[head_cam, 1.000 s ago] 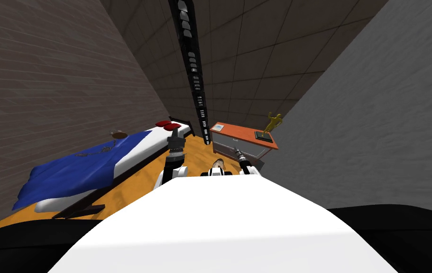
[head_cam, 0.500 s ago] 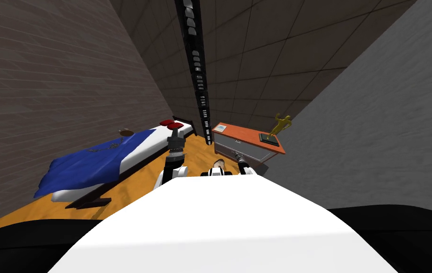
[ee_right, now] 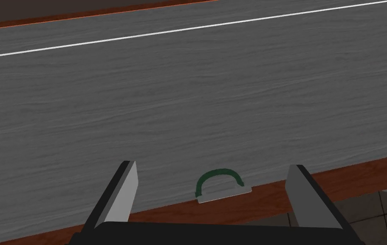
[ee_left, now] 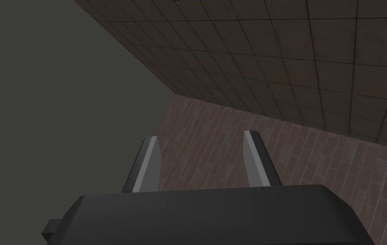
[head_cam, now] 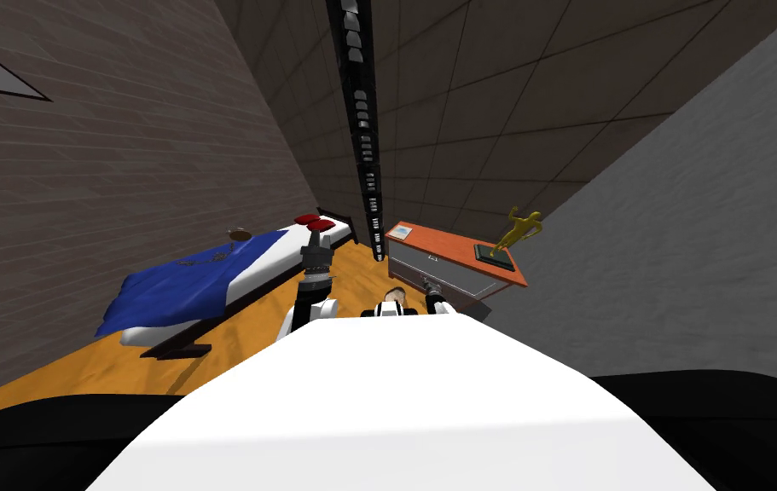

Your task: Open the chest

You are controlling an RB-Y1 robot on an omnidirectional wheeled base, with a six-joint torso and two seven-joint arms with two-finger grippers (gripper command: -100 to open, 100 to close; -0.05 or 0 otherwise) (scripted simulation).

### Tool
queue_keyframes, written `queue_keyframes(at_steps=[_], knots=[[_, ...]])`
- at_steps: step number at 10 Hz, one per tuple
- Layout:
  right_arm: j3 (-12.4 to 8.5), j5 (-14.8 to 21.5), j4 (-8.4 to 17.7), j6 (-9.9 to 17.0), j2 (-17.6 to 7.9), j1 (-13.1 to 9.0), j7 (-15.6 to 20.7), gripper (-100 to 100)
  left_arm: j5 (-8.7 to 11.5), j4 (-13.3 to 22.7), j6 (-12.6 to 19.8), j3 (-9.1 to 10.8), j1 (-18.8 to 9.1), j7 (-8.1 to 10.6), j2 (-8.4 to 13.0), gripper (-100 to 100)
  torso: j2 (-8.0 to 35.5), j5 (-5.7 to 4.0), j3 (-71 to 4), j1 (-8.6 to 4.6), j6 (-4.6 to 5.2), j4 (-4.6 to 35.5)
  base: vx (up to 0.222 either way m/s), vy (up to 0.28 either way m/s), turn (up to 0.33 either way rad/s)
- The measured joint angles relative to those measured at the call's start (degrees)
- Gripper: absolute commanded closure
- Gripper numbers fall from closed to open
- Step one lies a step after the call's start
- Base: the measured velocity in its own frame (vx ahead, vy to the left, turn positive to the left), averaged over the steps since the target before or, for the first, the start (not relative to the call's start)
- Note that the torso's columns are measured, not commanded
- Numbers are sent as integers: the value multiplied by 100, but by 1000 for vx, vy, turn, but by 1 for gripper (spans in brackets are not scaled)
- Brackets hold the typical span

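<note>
**Chest handle not yet gripped**

The grey-fronted chest [ee_right: 188, 106] stands just ahead of the right gripper [ee_right: 213, 166] and its wide-spread fingers [ee_right: 122, 191]. Its small green handle [ee_right: 218, 172] sits between them, untouched. Closing too early would likely miss it. The left gripper [ee_left: 201, 136] also has its fingers apart.

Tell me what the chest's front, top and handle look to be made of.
The front looks like grey wood with a matte finish; fine grain lines run along it. The top is orange-red and smooth, perhaps painted or stained wood, but no grain shows there. The handle is a dark green arch on a pale grey plate; it could be metal or plastic.
</note>
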Motion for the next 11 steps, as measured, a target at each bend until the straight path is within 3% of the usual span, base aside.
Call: queue_keyframes(at_steps=[8,11], knots=[[327,892,794,1267,-22,-143,301,-100,0,0,0,0,0,0,0,0,0,1,0,3,0,0,41,-11,96],[466,1354,1320,1719,-26,-271,383,-100,0,0,0,0,0,0,0,0,-10,-1,-5,0,-4,-2,48,-15,116]])
